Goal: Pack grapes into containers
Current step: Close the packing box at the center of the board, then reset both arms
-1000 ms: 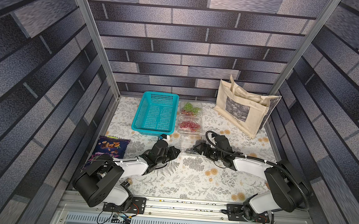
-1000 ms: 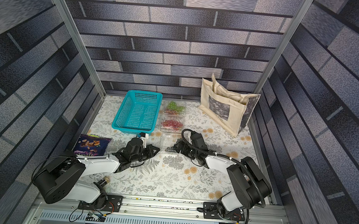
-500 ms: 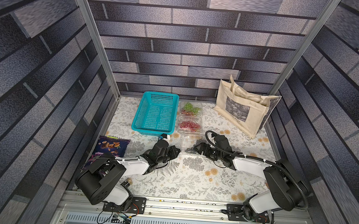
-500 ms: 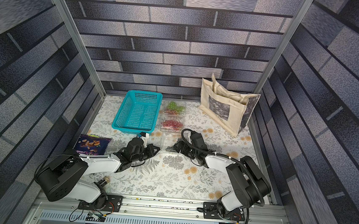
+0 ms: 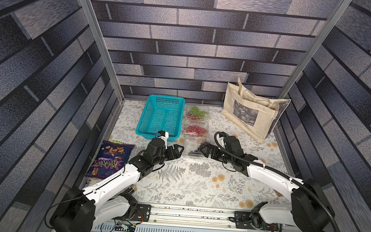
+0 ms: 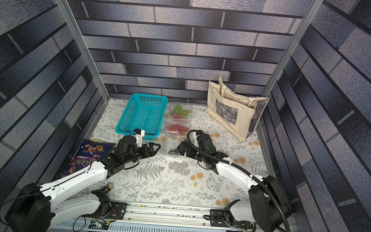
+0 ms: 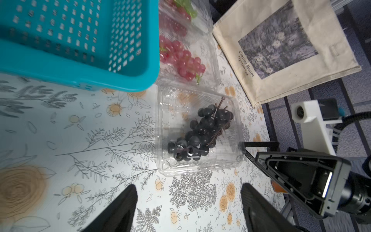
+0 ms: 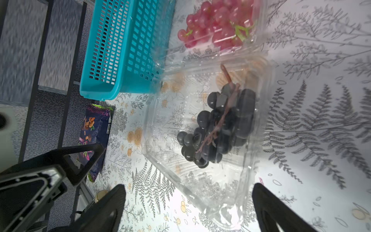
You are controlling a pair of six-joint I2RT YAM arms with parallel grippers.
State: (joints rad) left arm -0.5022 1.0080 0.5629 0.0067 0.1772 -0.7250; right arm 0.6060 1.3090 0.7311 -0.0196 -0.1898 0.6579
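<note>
Three clear containers stand in a row right of the basket. The nearest container [image 5: 188, 141] [image 7: 198, 170] [image 8: 220, 211] holds black grapes [image 7: 202, 132] [image 8: 218, 128]. The middle one holds red grapes [image 5: 196, 129], and the far one holds green grapes [image 5: 195, 110] with some red ones. My left gripper [image 5: 178, 150] [image 7: 188, 188] is open just left of the nearest container, nothing between its fingers. My right gripper [image 5: 201, 150] [image 8: 188, 188] is open at its right side, nothing between the fingers.
A teal basket [image 5: 160, 117] stands left of the containers, close to the left gripper. A beige tote bag [image 5: 248, 112] leans at the back right. A purple snack bag [image 5: 108, 158] lies by the left wall.
The left gripper's jaws have spread from nearly shut to wide open beside the nearest container. The right gripper has widened slightly. Both arms have risen.
</note>
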